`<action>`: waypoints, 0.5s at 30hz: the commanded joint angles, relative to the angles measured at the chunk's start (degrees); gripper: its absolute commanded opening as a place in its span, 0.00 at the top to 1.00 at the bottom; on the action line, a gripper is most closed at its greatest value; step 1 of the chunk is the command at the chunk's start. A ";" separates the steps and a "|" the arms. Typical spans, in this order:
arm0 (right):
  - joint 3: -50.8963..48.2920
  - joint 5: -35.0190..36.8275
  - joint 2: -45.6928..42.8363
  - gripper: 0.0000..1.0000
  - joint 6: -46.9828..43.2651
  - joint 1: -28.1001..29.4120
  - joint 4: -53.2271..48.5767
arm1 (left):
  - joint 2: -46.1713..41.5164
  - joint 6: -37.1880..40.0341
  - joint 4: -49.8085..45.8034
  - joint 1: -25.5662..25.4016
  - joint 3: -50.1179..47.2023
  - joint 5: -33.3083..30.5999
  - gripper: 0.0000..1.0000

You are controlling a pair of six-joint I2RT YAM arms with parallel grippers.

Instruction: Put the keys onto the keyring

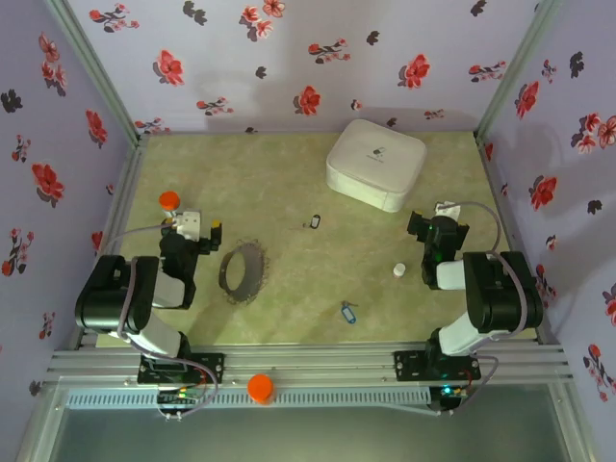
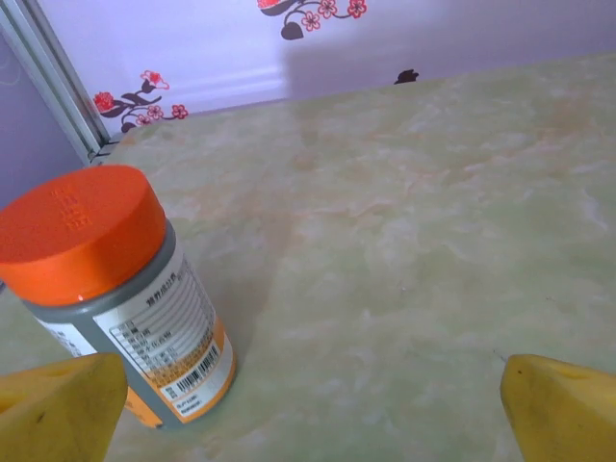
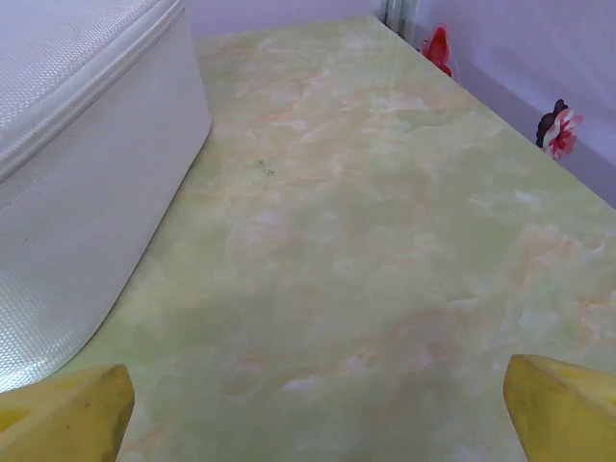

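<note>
Keyring (image 1: 243, 271) lay flat on the table (image 1: 289, 173), front-left, with nothing threaded on it. The blue key (image 1: 347, 312) sat well to its right and the black-and-silver key (image 1: 315, 222) further back, both apart from it. Left gripper (image 2: 313, 385), beside an orange-capped bottle (image 2: 106, 289), and right gripper (image 3: 318, 385), by the white box (image 3: 77, 173), were spread wide and empty, so I'd judge nothing done and both keys left.
</note>
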 commanded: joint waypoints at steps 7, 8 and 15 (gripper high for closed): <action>1.13 1.48 0.59 0.01 1.22 0.42 2.48 | 0.35 1.20 5.56 0.33 -2.55 2.53 0.00; 1.09 1.48 0.55 0.01 1.23 0.37 2.43 | 0.31 1.18 5.61 0.27 -2.56 2.53 0.00; 1.13 1.31 0.59 0.01 1.24 0.37 2.47 | 0.39 1.06 5.61 0.30 -2.56 2.54 0.00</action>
